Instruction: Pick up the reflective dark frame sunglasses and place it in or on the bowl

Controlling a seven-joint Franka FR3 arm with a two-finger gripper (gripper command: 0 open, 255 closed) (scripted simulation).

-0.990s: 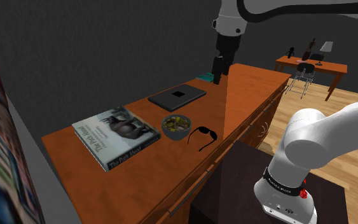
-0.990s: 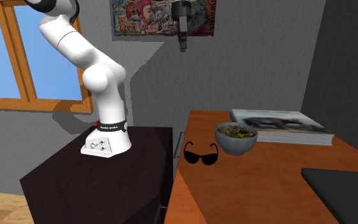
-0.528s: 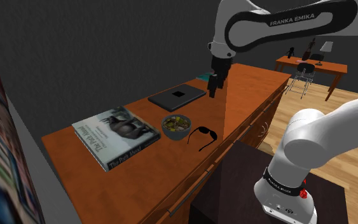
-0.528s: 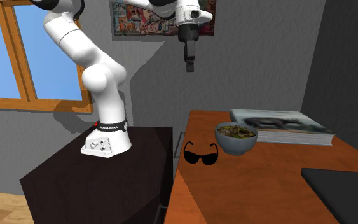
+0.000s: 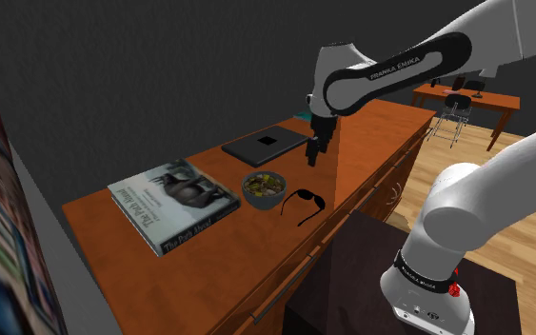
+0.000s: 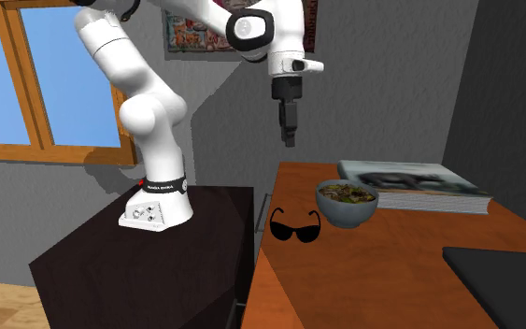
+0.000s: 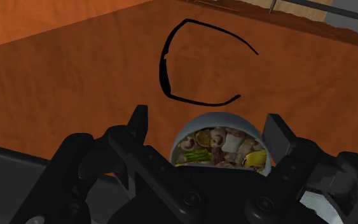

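Note:
Dark sunglasses (image 5: 304, 200) stand upright on the orange wooden desk (image 5: 370, 133), near its front edge and just beside a grey bowl (image 5: 261, 199) filled with food. In the second exterior view the sunglasses (image 6: 293, 227) sit on the left of the bowl (image 6: 345, 215). My black gripper (image 5: 311, 157) hangs in the air above the desk, pointing down, higher than both objects and slightly behind them. It is open and holds nothing. Through the wrist view the gripper (image 7: 208, 124) frames the bowl (image 7: 219, 117), with the sunglasses (image 7: 165, 76) beyond it.
A large book (image 5: 172, 202) lies on the desk beyond the bowl, and a flat dark laptop (image 5: 266, 145) rests further along. My dark stand (image 5: 399, 276) adjoins the desk's front. A small table with a chair (image 5: 466, 100) stands far off on the wooden floor.
The arm has swung down and forward, lowering the gripper from high above the desk to a height still well above the bowl and sunglasses. The fingers stayed open. Nothing on the desk moved.

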